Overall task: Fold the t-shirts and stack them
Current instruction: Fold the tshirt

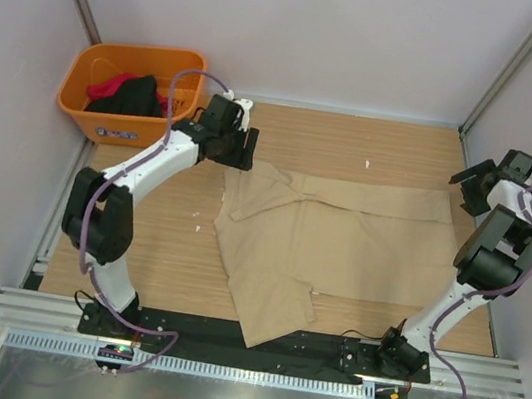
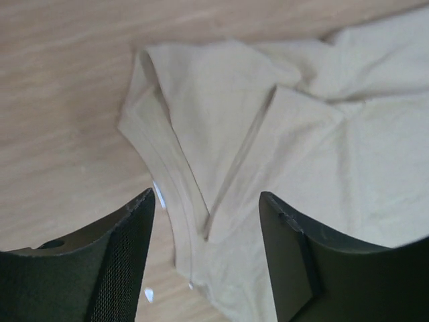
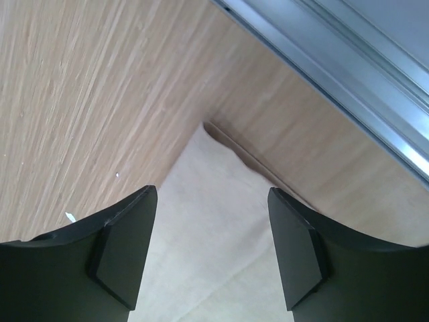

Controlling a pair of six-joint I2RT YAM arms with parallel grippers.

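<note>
Left wrist shows the left gripper (image 2: pixel 206 218) spread wide, nothing held, hovering over the shirt (image 2: pixel 315 161) at its crumpled far-left corner. Over to the right gripper (image 3: pixel 211 218): wide too, empty, above the far-right corner by the rail (image 3: pixel 348 87). Tan shirt sprawls rumpled mid-table (image 1: pixel 138 240). The orange basket (image 1: pixel 121 126), far left, holds dark and red clothes (image 1: pixel 131 95).

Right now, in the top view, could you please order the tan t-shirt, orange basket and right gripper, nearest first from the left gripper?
1. tan t-shirt, just beneath the left gripper.
2. orange basket, back-left corner.
3. right gripper, far right side.
</note>
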